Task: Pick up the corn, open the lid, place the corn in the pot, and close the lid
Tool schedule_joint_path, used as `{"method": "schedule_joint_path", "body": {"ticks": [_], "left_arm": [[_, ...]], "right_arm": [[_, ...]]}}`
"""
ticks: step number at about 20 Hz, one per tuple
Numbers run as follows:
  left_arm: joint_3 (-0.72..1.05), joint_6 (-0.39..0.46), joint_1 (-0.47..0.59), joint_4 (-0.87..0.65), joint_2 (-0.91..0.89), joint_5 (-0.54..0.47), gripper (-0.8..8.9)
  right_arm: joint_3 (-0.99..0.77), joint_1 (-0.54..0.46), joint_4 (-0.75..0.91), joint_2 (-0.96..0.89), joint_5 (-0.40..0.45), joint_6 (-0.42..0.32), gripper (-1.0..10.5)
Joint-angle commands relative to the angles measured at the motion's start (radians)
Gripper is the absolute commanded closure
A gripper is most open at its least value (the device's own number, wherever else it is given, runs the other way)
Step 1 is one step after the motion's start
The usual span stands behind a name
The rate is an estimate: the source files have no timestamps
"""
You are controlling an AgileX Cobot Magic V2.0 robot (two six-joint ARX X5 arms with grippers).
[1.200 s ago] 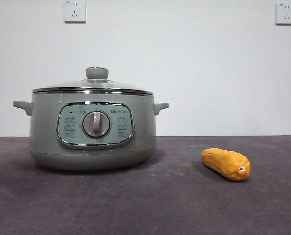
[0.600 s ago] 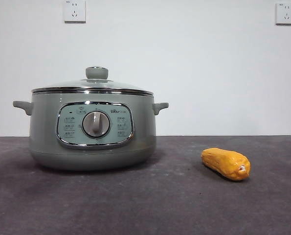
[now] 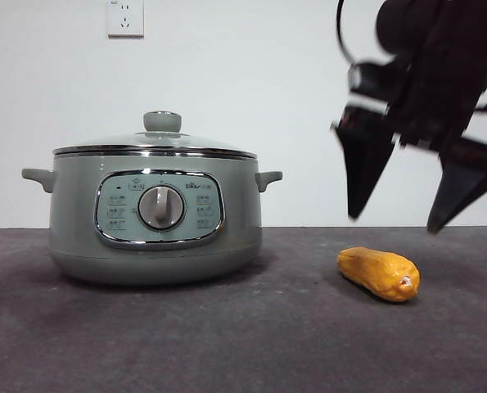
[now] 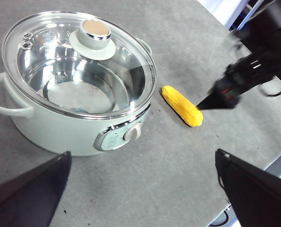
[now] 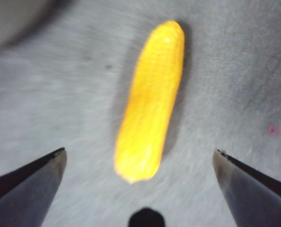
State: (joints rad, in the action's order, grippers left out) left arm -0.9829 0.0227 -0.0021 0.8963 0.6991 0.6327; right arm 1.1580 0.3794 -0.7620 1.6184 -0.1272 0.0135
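Right claw (image 3: 399,221) tilted, jaws wide apart, hovering above corn (image 3: 379,273) on table

The right gripper (image 3: 394,221) is matte black, with two flat jaws tapering to sharp wedge tips beneath a blocky black wrist. A thin black cable (image 3: 341,33) loops beside it. The left gripper (image 4: 145,189) has broad black jaws.

The round sage-green pot (image 3: 155,233) looks smooth and satiny with a glossy chrome-framed panel, its clear glass lid (image 4: 79,66) steel-rimmed and shiny, beside the bumpy matt yellow corn cob (image 3: 379,273) on a rough, matt dark-grey tabletop (image 3: 227,344).
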Motion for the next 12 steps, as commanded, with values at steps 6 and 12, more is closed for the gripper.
{"method": "schedule_joint_path", "body": {"ticks": [6,12], "left_arm": [[-0.001,0.005,-0.002,-0.016,0.000,0.004,1.79],[-0.001,-0.022,-0.002,-0.028,0.008,0.006,1.79]], "right_arm": [[0.000,0.040,0.040,0.159,0.050,0.014,4.6],[0.000,0.040,0.031,0.177,0.048,0.011,9.6]]}}
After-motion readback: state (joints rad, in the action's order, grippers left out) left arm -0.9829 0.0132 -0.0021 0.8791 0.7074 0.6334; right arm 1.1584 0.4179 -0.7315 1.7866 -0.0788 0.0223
